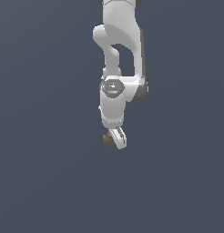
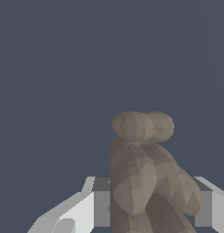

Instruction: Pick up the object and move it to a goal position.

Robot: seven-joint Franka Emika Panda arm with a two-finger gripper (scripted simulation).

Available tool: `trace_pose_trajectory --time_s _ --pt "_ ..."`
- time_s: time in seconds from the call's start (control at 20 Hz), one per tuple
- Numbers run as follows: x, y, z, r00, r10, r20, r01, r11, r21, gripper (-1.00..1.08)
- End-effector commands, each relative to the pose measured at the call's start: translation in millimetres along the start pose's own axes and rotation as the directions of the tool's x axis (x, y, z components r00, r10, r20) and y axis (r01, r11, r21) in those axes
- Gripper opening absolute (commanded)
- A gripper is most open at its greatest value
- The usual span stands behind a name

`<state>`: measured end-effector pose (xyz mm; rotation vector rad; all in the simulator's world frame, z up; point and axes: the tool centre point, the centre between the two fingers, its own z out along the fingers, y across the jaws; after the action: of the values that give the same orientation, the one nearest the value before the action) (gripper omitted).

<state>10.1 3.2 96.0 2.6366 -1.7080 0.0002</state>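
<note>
Matte tan-brown and lumpy, the small object [image 1: 106, 139] shows in the exterior view just below the centre of the frame, peeking out at the exterior view's left of the white gripper [image 1: 116, 139]. Only a small part of it is visible there; the rest is hidden behind the gripper's white fingers [image 1: 119, 137], which angle down toward the lower right. The white, glossy Franka arm [image 1: 118, 54] comes down from the top edge of the frame, bends through a rounded elbow, and passes a round grey joint cap [image 1: 111, 86] before ending at the gripper. Everything around it is a flat, dark slate-blue background [image 1: 41, 136], with no edge or surface line to tell where the floor lies, so whether the object is lifted or resting cannot be told.

The wrist view shows the object [image 2: 145, 182] large and close, filling the lower middle of the frame. It is built of rounded lobes: a short sausage-like lobe lies across its far end, and longer ridged lobes run toward the camera. On either side of it stand the gripper's [image 2: 152, 207] white and grey fingers [image 2: 86, 209], one at the lower left of the frame and one at the lower right. The object sits between them and fills the gap, so the gripper appears clenched on it.
</note>
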Motion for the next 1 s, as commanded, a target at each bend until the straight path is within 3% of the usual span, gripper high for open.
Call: trace_pose_trajectory --time_s 0.0,0.25,0.5,0.7,0.95 --pt "0.1 0.0 0.3 1.0 0.0 0.0 0.0 1.0 0.0 -1.0" --pt "-1.1 -2.8 -4.3 1.0 0.0 -0.002 0.0 1.0 0.007 -1.0" --pt "-7.8 -19.2 -31.8 1.0 0.0 -0.018 0.001 0.999 0.047 -1.0" --pt "-18.5 -41.7 -74.0 0.999 0.002 -0.043 0.002 0.994 0.107 -1.0" --pt "-40.3 -76.0 -152.9 0.996 0.01 -0.087 0.009 0.977 0.214 -1.0"
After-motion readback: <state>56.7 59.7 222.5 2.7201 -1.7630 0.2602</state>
